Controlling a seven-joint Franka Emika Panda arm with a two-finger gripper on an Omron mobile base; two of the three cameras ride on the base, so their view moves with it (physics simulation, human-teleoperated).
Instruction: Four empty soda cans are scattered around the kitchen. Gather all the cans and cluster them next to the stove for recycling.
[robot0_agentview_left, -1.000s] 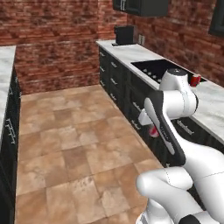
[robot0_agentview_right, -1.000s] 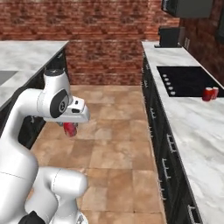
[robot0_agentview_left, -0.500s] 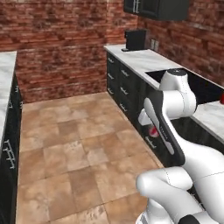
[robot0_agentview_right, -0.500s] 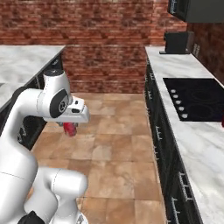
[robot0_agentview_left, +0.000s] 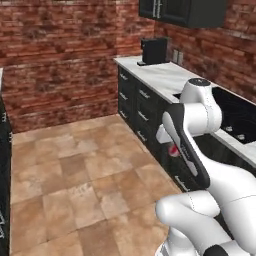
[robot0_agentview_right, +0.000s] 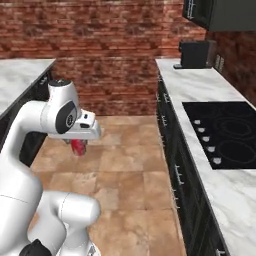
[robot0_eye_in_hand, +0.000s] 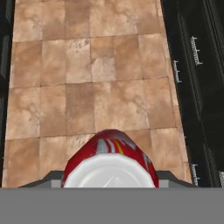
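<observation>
One soda can (robot0_eye_in_hand: 109, 164) is held clamped in the end effector (robot0_agentview_right: 78, 146) above the tiled floor (robot0_agentview_right: 125, 165), not yet set on the surface (robot0_agentview_right: 200, 90) beside the stove (robot0_agentview_right: 227, 132), so delivery is judged outstanding.

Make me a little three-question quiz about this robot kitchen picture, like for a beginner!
1. True or false: the claw holds a red soda can.
2. What is below the soda can: A) tiled floor, B) stove, C) sink?
3. Fill in: the black box on the counter stands against the ____ wall.

Key: 1 true; 2 A; 3 brick.
</observation>
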